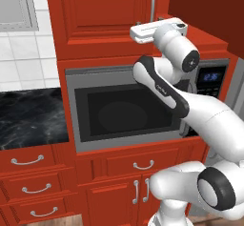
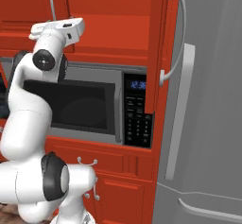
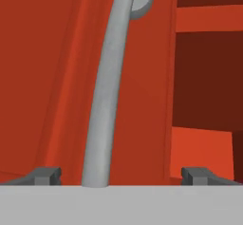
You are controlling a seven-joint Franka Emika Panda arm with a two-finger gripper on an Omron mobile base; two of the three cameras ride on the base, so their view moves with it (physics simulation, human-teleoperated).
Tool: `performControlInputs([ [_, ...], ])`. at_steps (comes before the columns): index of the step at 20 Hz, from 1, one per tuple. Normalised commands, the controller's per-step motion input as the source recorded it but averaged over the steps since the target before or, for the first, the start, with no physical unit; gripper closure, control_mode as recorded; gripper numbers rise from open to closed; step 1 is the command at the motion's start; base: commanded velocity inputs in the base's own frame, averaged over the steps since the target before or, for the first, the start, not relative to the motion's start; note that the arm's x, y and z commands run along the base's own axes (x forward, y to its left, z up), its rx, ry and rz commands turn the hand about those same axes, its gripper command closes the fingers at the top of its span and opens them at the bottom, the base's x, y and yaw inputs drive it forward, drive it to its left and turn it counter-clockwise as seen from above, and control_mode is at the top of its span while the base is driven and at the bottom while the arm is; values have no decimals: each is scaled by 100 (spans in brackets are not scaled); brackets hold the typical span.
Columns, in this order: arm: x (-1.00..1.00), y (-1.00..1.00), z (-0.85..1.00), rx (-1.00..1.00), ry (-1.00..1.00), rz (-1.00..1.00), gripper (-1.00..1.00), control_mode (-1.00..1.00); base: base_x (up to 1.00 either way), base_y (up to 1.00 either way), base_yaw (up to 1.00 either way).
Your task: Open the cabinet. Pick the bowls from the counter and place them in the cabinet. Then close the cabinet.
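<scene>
Two dark finger tips of the gripper (image 3: 121, 174) stand wide apart, straddling a long curved silver handle (image 3: 107, 96) on the left door (image 1: 100, 10) of the cabinet (image 2: 106, 10), with nothing clamped between them. Left of the glossy black-fronted microwave (image 1: 126, 110) lies the counter (image 1: 31, 118), black marble-look with white veining. Rightward, the cabinet's right door (image 2: 158, 43) hangs swung open, smooth red wood, beside a flat grey fridge (image 2: 208, 100).

arm (image 1: 162, 89): raised, elbow bent | gripper (image 3: 121, 174): jaws spread wide, nothing held
</scene>
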Motion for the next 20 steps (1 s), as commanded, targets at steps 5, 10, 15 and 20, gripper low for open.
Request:
performControlInputs([
  [5,80,14,0,0,0,0,100,-100,0,0,0],
  [10,69,11,0,0,0,0,100,-100,0,0,0],
  [15,44,23,-5,0,-2,-5,100,-100,0,0,0],
  [20,-4,72,-18,0,-11,-37,100,-100,0,0,0],
])
